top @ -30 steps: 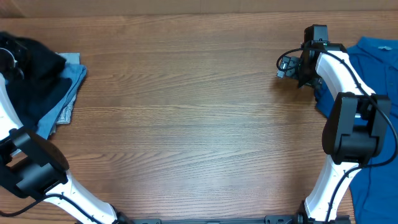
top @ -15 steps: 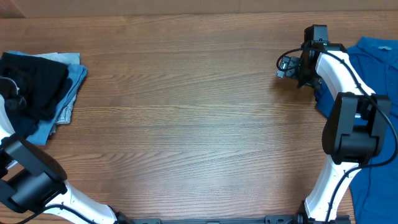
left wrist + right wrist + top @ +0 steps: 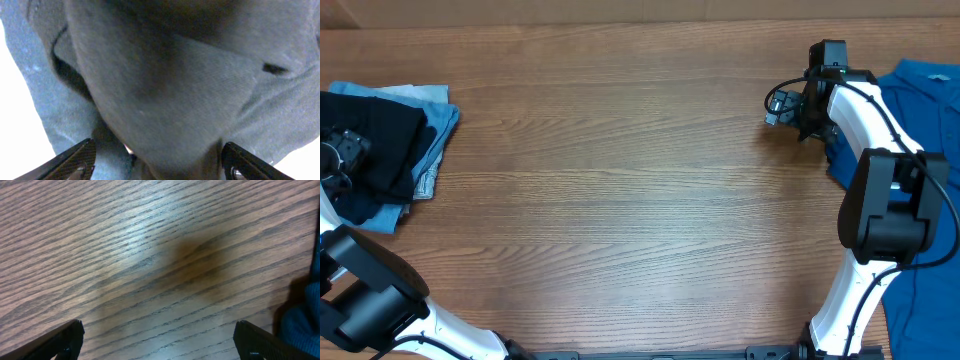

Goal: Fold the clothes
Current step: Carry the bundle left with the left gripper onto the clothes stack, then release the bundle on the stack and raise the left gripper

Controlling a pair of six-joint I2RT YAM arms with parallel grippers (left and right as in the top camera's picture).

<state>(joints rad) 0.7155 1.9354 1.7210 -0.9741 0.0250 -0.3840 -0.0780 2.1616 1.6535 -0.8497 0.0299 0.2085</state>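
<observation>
We see from above a wooden desk [image 3: 620, 180] with a robot arm at each side. At the far left edge lies a small stack of clothes. A black shirt [image 3: 385, 135], gathered into a compact bundle, sits on top of paler blue folded garments [image 3: 438, 125] whose edges stick out to the right. The left claw [image 3: 160, 160] hangs directly over the black shirt with its fingers spread wide. In its wrist view dark cloth fills the space beneath and between the fingers, but nothing looks pinched, so we judge it holds nothing. A bright blue shirt [image 3: 920, 100] lies spread along the right edge of the desk, its long axis running from far to near. It is partly out of frame and partly hidden under the right arm. The right claw [image 3: 160, 337] hovers over bare wood toward the far right, spread fully and empty, with the blue shirt's edge just to its right. We judge the black shirt still being straightened and the blue one next. The right arm is much the nearer to it, and the bare middle of the desk lies to that claw's left.
</observation>
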